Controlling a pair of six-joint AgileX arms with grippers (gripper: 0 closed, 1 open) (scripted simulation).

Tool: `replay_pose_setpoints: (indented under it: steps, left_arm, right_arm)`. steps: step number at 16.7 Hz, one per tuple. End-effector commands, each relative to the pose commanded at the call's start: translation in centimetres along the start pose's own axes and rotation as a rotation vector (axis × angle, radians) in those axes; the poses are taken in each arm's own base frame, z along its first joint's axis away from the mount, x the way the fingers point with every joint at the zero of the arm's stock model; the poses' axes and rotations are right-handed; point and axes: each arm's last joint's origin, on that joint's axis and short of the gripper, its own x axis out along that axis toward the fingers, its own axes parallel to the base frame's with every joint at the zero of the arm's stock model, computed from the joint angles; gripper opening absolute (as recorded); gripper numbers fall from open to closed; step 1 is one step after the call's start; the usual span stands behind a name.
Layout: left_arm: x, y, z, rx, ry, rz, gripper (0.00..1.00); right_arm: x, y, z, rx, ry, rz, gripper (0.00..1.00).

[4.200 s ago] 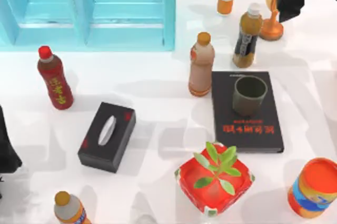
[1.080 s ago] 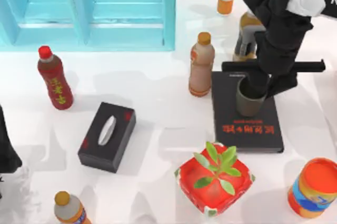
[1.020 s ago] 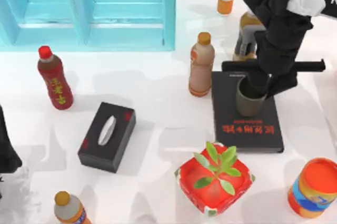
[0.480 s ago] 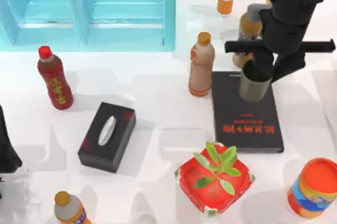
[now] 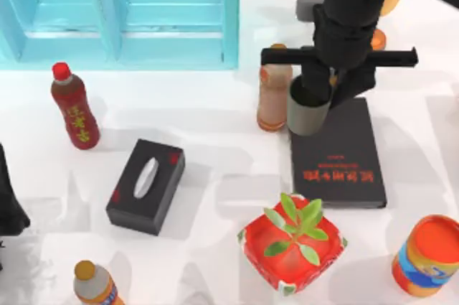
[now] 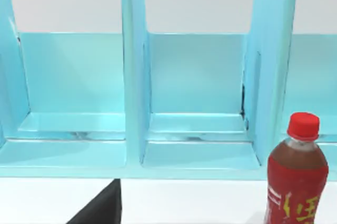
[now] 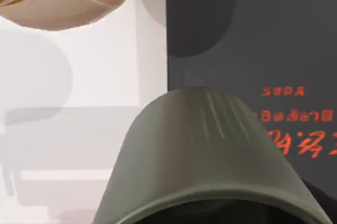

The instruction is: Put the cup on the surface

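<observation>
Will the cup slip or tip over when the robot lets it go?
Probably not slip: the right end effector grips the cup by its rim. Its smooth side could be slippery. It looks stiff and short, so likely steady on the surface, though the orange-capped bottle stands close.

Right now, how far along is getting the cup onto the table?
Done: the cup is off the black book, held up by the right gripper over the book's left edge. In hand: carrying it toward the bare white table. Left: lower it there and let go. The left arm sits parked at the table's left edge.
</observation>
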Motion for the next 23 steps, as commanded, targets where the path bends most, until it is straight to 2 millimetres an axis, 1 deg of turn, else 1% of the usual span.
replay_pose_setpoints:
  steps: [3, 4, 5, 6, 10, 12, 13, 16, 18, 20, 23]
  left_arm:
    - [0.0, 0.0, 0.0, 0.0, 0.0, 0.0, 1.0]
    - [0.0, 0.0, 0.0, 0.0, 0.0, 0.0, 1.0]
    - [0.0, 0.0, 0.0, 0.0, 0.0, 0.0, 1.0]
    - [0.0, 0.0, 0.0, 0.0, 0.0, 0.0, 1.0]
    - [0.0, 0.0, 0.0, 0.0, 0.0, 0.0, 1.0]
    - [0.0, 0.0, 0.0, 0.0, 0.0, 0.0, 1.0]
    - [0.0, 0.0, 0.0, 0.0, 0.0, 0.0, 1.0]
    - [0.0, 0.0, 0.0, 0.0, 0.0, 0.0, 1.0]
    - [0.0, 0.0, 0.0, 0.0, 0.0, 0.0, 1.0]
    - [0.0, 0.0, 0.0, 0.0, 0.0, 0.0, 1.0]
    - [0.0, 0.0, 0.0, 0.0, 0.0, 0.0, 1.0]
  right_arm:
    - [-1.3, 5.1, -2.4, -0.01, -0.005, 0.002, 0.0]
    - [-1.6, 6.4, -3.2, -0.014, -0.004, 0.001, 0.0]
    - [-1.8, 7.4, -3.9, -0.014, -0.002, -0.001, 0.0]
    - [-1.8, 8.0, -4.3, -0.014, 0.002, -0.005, 0.0]
    - [-1.9, 8.0, -4.4, -0.01, 0.002, -0.001, 0.0]
    - [-1.5, 8.2, -4.4, -0.013, 0.002, -0.002, 0.0]
    - [-0.8, 8.3, -4.3, -0.013, 0.004, -0.004, 0.0]
    - [2.4, 8.7, -4.3, -0.012, 0.004, -0.007, 0.0]
    - [4.0, 8.9, -4.4, -0.013, 0.003, -0.005, 0.0]
    - [4.6, 9.0, -4.5, -0.014, 0.003, -0.006, 0.0]
    - [4.6, 9.0, -4.5, -0.014, 0.003, -0.006, 0.0]
